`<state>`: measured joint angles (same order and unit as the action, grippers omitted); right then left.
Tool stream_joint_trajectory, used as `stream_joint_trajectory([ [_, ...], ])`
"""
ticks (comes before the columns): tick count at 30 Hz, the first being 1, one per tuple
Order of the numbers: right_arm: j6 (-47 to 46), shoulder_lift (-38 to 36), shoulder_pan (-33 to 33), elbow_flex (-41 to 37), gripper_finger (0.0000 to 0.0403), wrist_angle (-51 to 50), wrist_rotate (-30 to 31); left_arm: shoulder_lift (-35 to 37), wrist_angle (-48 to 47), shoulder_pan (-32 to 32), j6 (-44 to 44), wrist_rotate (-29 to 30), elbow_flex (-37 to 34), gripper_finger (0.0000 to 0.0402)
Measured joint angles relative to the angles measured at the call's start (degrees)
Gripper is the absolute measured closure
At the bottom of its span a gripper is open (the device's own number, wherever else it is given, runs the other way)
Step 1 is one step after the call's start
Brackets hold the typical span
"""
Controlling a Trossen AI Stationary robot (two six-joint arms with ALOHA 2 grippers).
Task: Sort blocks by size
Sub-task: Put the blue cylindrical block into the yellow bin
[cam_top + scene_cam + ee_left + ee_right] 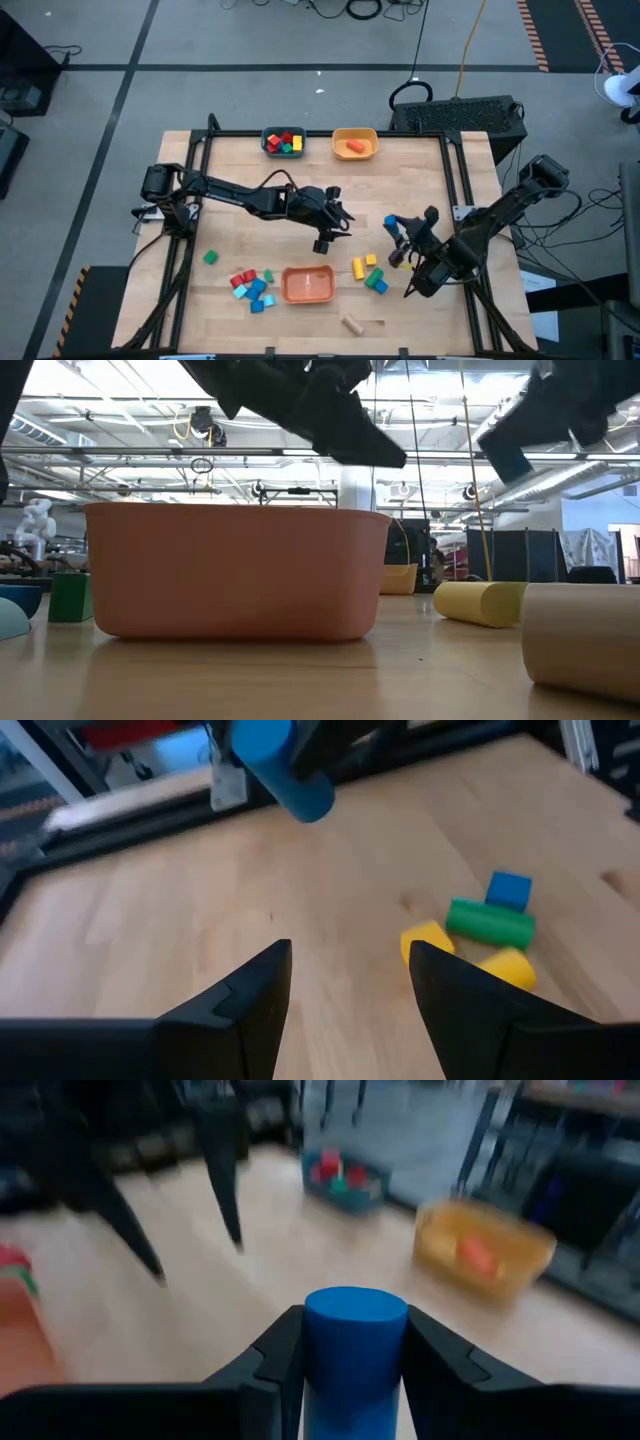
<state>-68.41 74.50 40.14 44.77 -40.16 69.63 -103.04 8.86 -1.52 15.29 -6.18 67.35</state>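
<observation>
My right gripper (355, 1325) is shut on a blue cylinder block (355, 1345) above the table's right half; the left wrist view shows that block (285, 770) in the air. My left gripper (350, 955) hangs open over the table's middle (330, 232), with nothing between its fingers. Yellow, green and blue blocks (480, 925) lie together on the wood right of the orange bowl (308, 284). Red and light blue blocks (250, 285) lie left of that bowl, with a green cube (210, 257) farther left. A plain wood piece (352, 323) lies near the front edge. My right gripper pinches the blue cylinder's curved side (320, 1365) between its two fingers (275, 1360). One round end (355, 1305) sticks out clear of the fingers. The block is lifted clear of the table and tilted, as the left wrist view shows.
At the far edge stand a teal bowl (283, 143) with red, yellow and green blocks and a yellow bowl (354, 144) with an orange piece. In the low view the orange bowl (235, 570) stands close in front, with a yellow cylinder (480, 603) and the wood piece (585, 635) beside it.
</observation>
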Motion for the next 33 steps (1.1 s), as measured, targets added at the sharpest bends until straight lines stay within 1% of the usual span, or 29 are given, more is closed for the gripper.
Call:
stream_joint_trajectory([
  [3,7.62,-0.04,-0.09,2.04,0.0292,3.72,3.74,0.0,2.5,0.06,-0.7,-0.06,-0.09,0.0197],
  [7,18.99,-0.04,-0.82,2.95,0.0292,11.79,3.95,0.0,8.53,0.65,-2.42,-1.58,-0.11,0.0197],
  [11,32.27,-0.04,-1.84,2.95,0.0292,21.84,3.59,-0.25,12.64,1.46,-3.41,-5.88,-0.11,0.0192],
  [14,41.45,-0.04,-2.93,2.95,0.0292,29.07,2.14,-0.63,14.27,1.88,-4.5,-8.09,-0.15,0.0173],
  [17,48.38,-0.04,-4.67,2.95,0.0292,35.3,-1.13,-1.37,16.87,1.95,-4.48,-8.35,-0.11,0.0144],
  [19,52.55,-0.04,-5.86,2.95,0.0292,39.08,-3.09,-1.6,16.86,1.95,-4.48,-8.35,-0.17,0.0126],
  [22,57.52,-0.04,-7.67,2.95,0.0292,43.64,-6.73,-1.58,18.09,1.92,-4.11,-8.63,-0.15,0.0106],
  [25,60.91,-0.04,-9.31,2.95,0.0292,47.44,-10.76,-1.57,18.19,1.92,-4.43,-8.65,-0.15,0.0099],
  [29,63.19,-0.04,-10.9,2.95,0.0292,49.82,-14.2,-1.57,19.69,1.95,-4.44,-8.65,-0.15,0.0099],
  [33,63.33,-0.04,-11.26,2.95,0.0292,49.9,-14.56,-1.57,19.36,1.92,-4.44,-8.65,-0.15,0.0117],
])
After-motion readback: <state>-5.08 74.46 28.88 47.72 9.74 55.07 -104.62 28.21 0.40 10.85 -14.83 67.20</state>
